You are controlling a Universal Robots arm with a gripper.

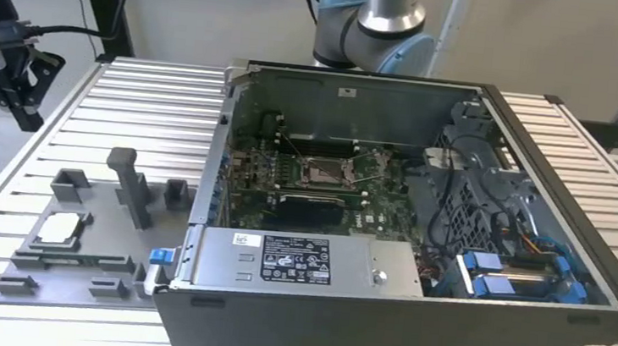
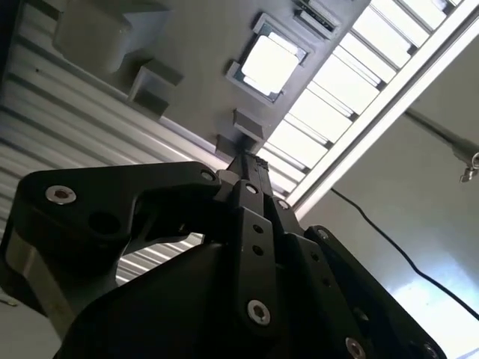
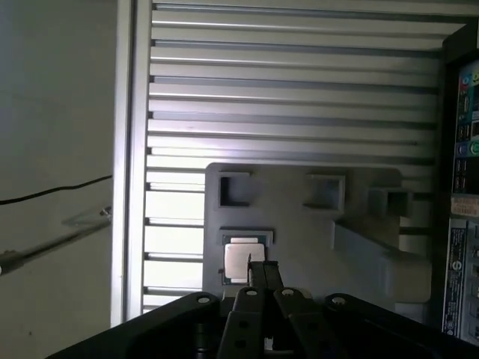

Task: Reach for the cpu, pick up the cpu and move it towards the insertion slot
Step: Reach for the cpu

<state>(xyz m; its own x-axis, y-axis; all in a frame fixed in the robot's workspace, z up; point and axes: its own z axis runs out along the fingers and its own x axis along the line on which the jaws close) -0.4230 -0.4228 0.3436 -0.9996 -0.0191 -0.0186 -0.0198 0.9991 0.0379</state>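
Observation:
The cpu (image 1: 58,230), a small silver square chip, lies flat in a recess of the grey tray (image 1: 84,275) on the exterior view's left, beside the computer case. Both wrist views show the cpu (image 2: 269,63) (image 3: 241,260) just beyond the fingertips, with a gap between them. My gripper (image 1: 20,107) hangs well above the table at the far left and holds nothing. Its thin black fingers (image 2: 245,176) (image 3: 262,273) look pressed together. The insertion slot (image 1: 326,170), a square metal-framed socket, sits on the green board inside the case.
The open computer case (image 1: 409,319) fills the middle and right of the slatted table (image 1: 146,98). Upright grey posts (image 1: 132,186) rise from the tray near the cpu. The arm's base (image 1: 374,26) stands behind the case. A black cable (image 1: 67,31) trails from the wrist.

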